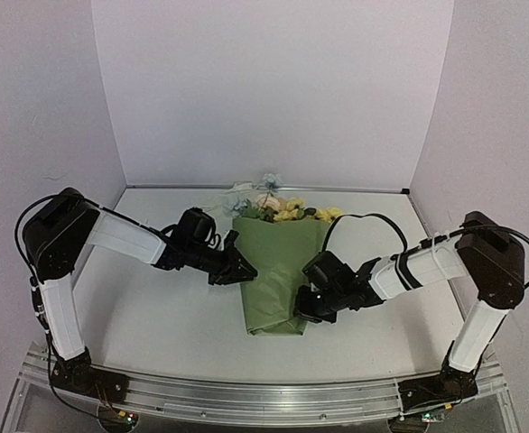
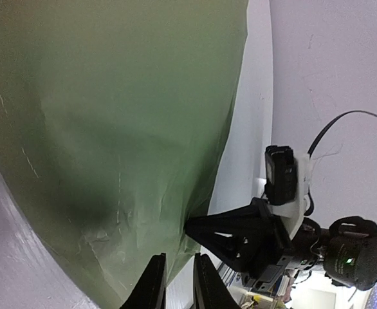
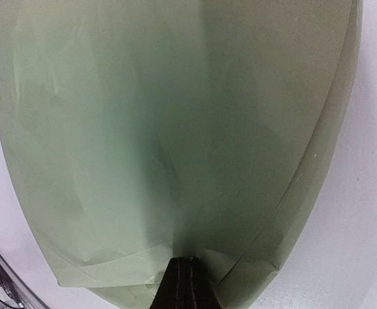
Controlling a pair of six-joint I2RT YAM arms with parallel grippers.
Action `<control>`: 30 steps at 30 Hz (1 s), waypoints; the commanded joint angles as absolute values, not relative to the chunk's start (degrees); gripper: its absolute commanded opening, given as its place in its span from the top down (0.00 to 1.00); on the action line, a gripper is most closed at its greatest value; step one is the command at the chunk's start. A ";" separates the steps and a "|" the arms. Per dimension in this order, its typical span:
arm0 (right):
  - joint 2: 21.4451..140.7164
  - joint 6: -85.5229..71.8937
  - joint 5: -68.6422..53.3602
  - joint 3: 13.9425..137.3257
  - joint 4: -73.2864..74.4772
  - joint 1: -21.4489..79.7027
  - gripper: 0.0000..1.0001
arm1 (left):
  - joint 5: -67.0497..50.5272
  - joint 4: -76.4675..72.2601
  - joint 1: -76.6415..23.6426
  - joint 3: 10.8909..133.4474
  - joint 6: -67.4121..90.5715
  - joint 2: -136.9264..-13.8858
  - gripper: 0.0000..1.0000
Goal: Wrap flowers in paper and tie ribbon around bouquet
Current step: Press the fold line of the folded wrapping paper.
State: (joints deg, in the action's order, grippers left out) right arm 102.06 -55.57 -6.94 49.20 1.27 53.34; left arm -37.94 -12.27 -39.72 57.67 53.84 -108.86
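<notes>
Bouquet (image 1: 273,271): blooms (image 1: 283,209) far, tail near.
Left fingers (image 2: 151,286): barely parted (grip unclear), at its left edge.
Right fingers (image 3: 185,286): pressed together, nearer the tail.

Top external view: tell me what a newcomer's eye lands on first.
The olive-green paper, folded into a tapering wrap in the middle of the table, with the flowers spilling from its far, wide end. The left gripper sits at its left edge, and the right gripper is pinched shut on its near right edge.
</notes>
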 commanded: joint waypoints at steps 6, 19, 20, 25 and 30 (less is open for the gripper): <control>98.96 -53.93 -5.03 49.65 14.45 53.72 0.95 | -39.66 -17.51 -42.72 56.63 55.11 -112.44 0.88; 97.88 -51.15 -3.74 59.05 19.66 54.29 0.88 | -39.82 -16.04 -43.77 59.93 55.11 -115.84 0.88; 98.51 -51.08 -3.76 59.49 19.68 54.40 0.88 | -39.83 -15.97 -43.83 60.04 55.11 -115.87 0.88; 102.32 -50.93 -4.21 60.15 19.34 54.51 0.89 | -40.21 -15.79 -44.03 60.37 54.88 -115.95 0.88; 104.53 -52.19 -4.12 57.19 16.93 54.52 0.90 | -41.51 -13.47 -44.15 59.24 52.59 -112.13 0.85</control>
